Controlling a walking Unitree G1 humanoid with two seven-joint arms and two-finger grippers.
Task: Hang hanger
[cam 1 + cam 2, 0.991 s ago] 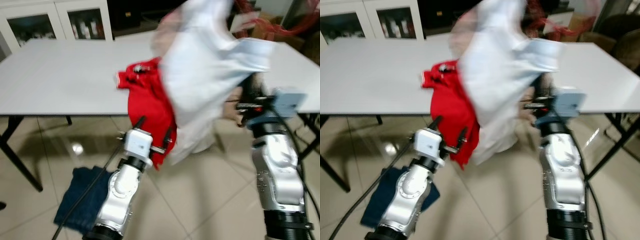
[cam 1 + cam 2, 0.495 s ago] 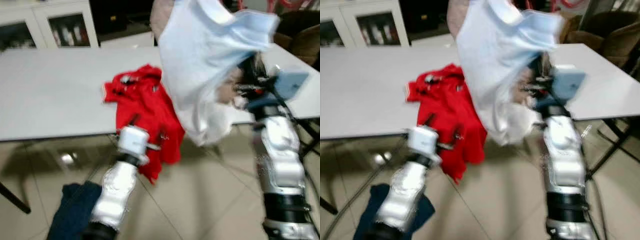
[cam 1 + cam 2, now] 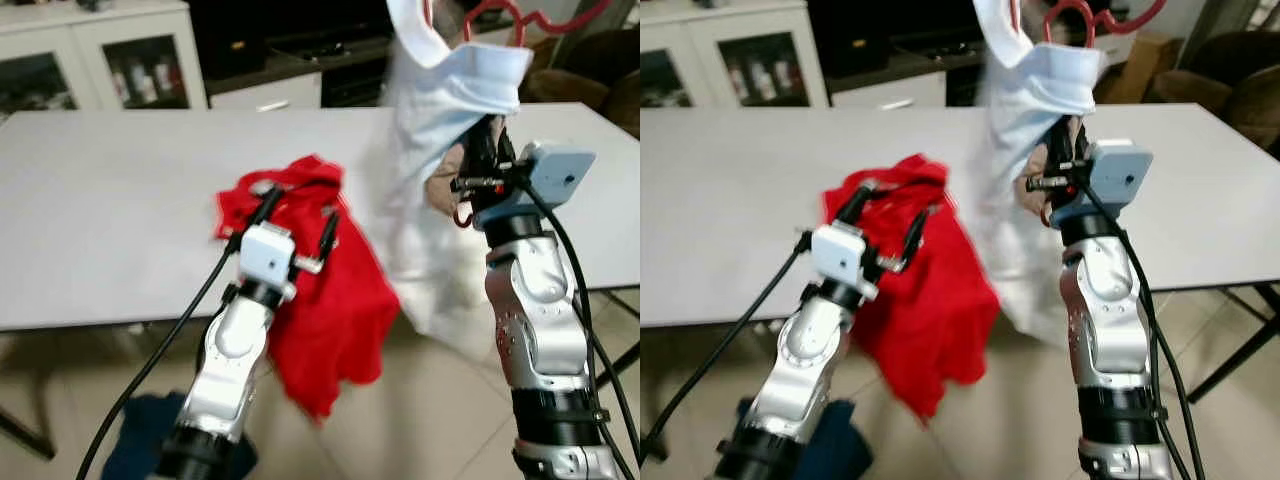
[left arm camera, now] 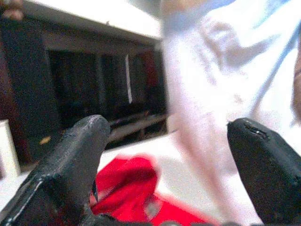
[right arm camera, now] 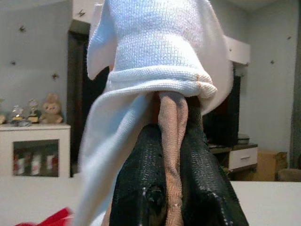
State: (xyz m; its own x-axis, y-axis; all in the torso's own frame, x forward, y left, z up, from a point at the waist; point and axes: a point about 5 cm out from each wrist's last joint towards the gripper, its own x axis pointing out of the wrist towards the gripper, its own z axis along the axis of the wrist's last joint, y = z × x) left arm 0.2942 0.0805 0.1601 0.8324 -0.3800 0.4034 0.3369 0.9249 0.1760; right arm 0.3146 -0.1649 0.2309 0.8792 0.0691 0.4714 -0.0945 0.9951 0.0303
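Gripping hanger (image 5: 173, 123), right gripper (image 5: 173, 141) clamped, white shirt (image 3: 440, 120) draped at 12. Left gripper (image 3: 300, 215) fingers apart over red shirt (image 3: 335, 300) on table (image 3: 120, 200).

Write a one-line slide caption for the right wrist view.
Right hand shut on a tan hanger draped with a white knit shirt, raised before a cabinet.

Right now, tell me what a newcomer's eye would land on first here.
First, the pale blue shirt held high by the right gripper, its jaws shut on a tan hanger under the collar. Next, the red shirt spilling over the near edge of the white table, with the left gripper open just above it.
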